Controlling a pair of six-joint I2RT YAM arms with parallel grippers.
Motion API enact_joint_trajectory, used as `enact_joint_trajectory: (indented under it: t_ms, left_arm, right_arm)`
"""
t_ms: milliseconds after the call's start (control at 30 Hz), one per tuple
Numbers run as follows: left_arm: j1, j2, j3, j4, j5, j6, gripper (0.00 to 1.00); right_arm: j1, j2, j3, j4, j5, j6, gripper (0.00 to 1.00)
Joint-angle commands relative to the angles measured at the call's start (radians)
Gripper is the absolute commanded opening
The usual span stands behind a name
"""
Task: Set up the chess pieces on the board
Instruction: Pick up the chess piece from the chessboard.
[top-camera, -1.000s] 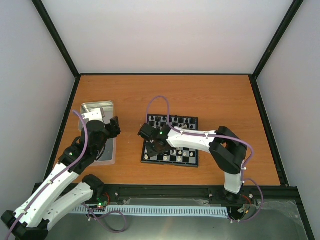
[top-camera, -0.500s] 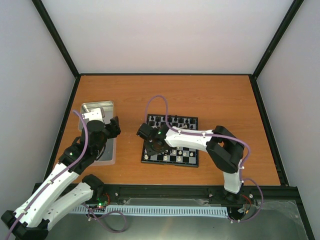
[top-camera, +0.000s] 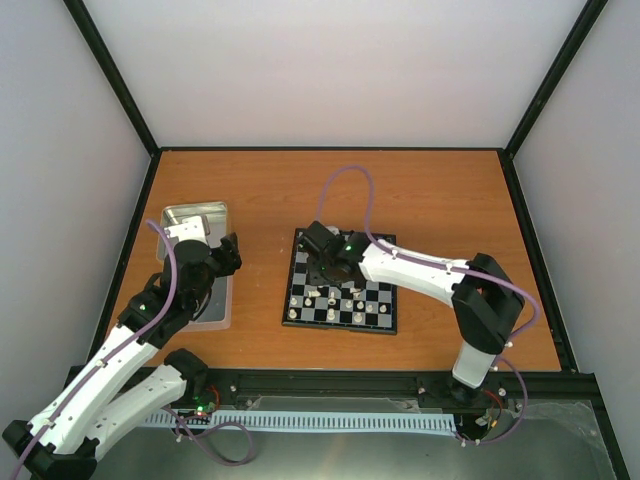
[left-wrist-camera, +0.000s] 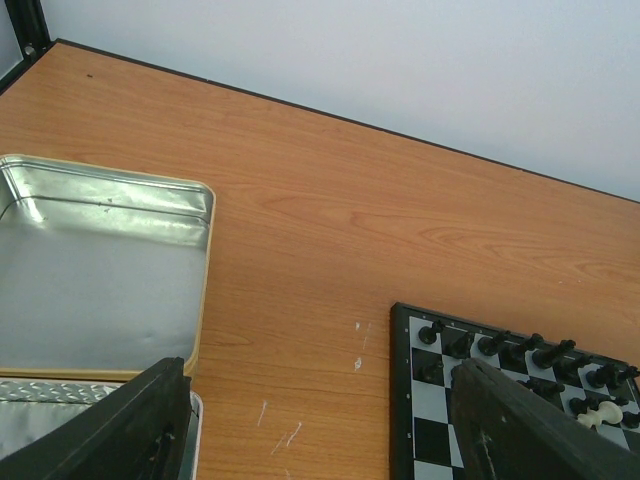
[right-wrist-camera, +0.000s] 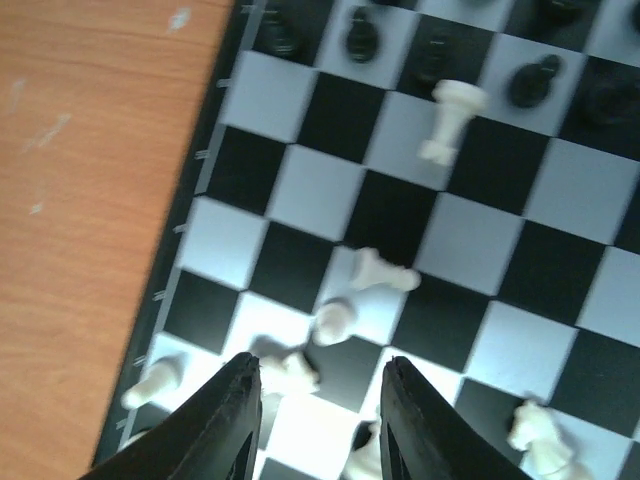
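Note:
The board lies mid-table, with black chess pieces along its far rows and white ones along its near rows. My right gripper hangs over the board's left half, open, with nothing between its fingers. Beside its left finger a white piece lies on its side. Two more white pieces lie loose just beyond. One white piece lies on its side by the black pawns. My left gripper hovers open and empty left of the board.
A shiny metal tray sits at the table's left, under and beyond my left arm; the part seen in the left wrist view holds nothing. Bare wood lies between tray and board. Black frame posts bound the table.
My right gripper was shut low over the board's near-left corner; it has opened and shifted toward the far side. The left arm has not moved.

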Motion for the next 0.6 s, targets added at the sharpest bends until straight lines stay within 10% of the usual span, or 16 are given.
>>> enact_joint_trajectory:
  t_ms: [0,567]
  left_arm:
    - [0.008,-0.002,0.001,0.008,0.006,0.011,0.73]
    - [0.008,0.088,-0.002,0.065,0.186,0.076,0.78]
  right_arm:
    - [-0.049,0.011,-0.044,0.027,0.023,0.028,0.34]
    - [-0.128,0.159,0.031,0.063,0.035,-0.003,0.35]
